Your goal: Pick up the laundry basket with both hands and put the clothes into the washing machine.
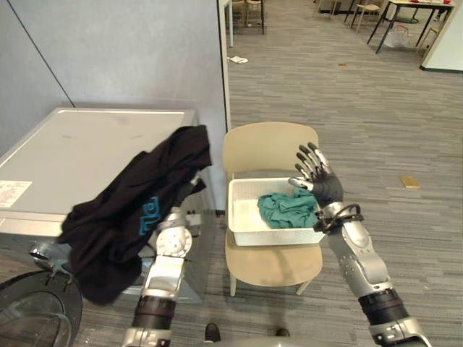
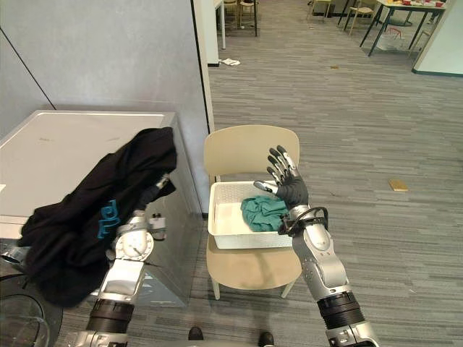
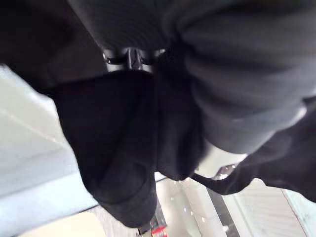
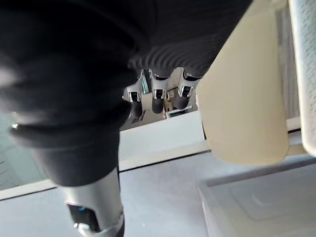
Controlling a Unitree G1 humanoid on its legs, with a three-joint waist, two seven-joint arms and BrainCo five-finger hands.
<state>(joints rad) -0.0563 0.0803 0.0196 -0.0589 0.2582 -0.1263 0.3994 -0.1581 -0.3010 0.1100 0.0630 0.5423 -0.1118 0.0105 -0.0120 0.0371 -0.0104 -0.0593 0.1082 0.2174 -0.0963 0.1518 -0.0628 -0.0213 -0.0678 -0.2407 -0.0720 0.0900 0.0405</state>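
- Laundry basket (image 1: pixel 275 236) — white, sitting on the beige chair (image 1: pixel 264 148), a teal garment (image 1: pixel 288 210) lying inside toward its 3 o'clock side.
- Right hand (image 1: pixel 318 181) — hovering over the basket's 2 o'clock corner, fingers stretching straight and apart, holding nothing.
- Black garment (image 1: pixel 137 210) — draping over the left hand (image 3: pixel 129 59) at the basket's 9 o'clock, hanging across the washing machine (image 1: pixel 94 144) top's front edge.
- Left hand's fingers — lying under cloth; cannot tell their grip.
- Round door (image 1: pixel 29 311) — showing at the machine's 7 o'clock.

So the left robot hand (image 3: pixel 131 60) is pretty much buried in the black cloth garment with blue print (image 1: pixel 137 210), no telling its grip. The round glass washing-machine door (image 1: pixel 32 311) gets chopped off at the picture's corner.
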